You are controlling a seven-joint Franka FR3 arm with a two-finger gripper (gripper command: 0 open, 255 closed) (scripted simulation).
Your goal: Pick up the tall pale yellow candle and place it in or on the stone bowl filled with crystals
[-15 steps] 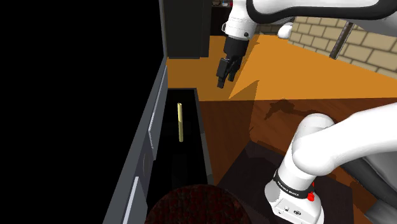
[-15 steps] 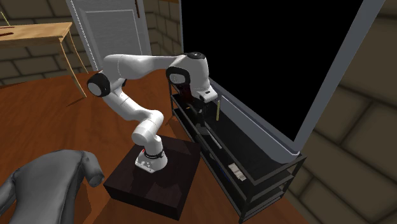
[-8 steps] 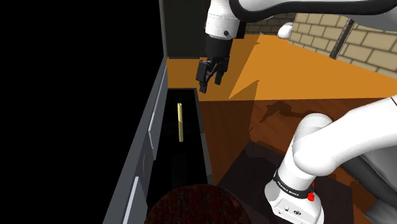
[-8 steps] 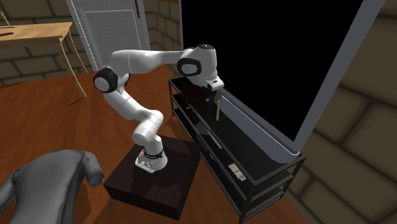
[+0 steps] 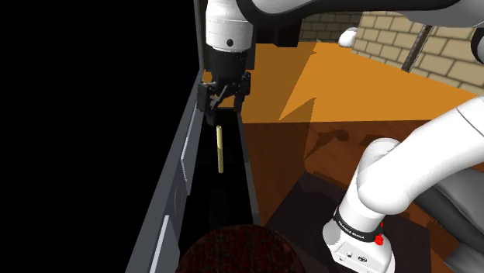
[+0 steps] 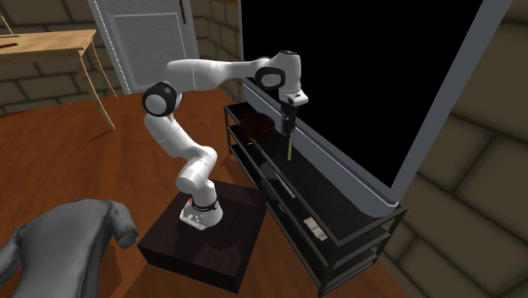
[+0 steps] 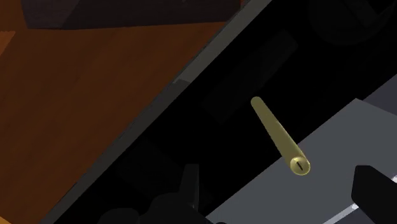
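Observation:
A tall, thin pale yellow candle stands upright on the dark top of the TV stand. It also appears as the candle and, seen from above, the candle. My black gripper hangs just above the candle's top, open and holding nothing; the gripper points straight down. In the wrist view the two fingers stand wide apart, with the wick end between them and untouched. The dark reddish bowl with a rough filling sits on the same top; in the second exterior view, the bowl is left of the candle.
A big flat screen with a grey frame rises close behind the candle; the frame runs along the stand. Lower shelves hold small items. Orange wooden floor lies beside the stand. A grey armchair stands near the base box.
The arm has swung towards the shoulder view's left, carrying the gripper from over the floor to just above the candle. The candle and bowl have not moved.

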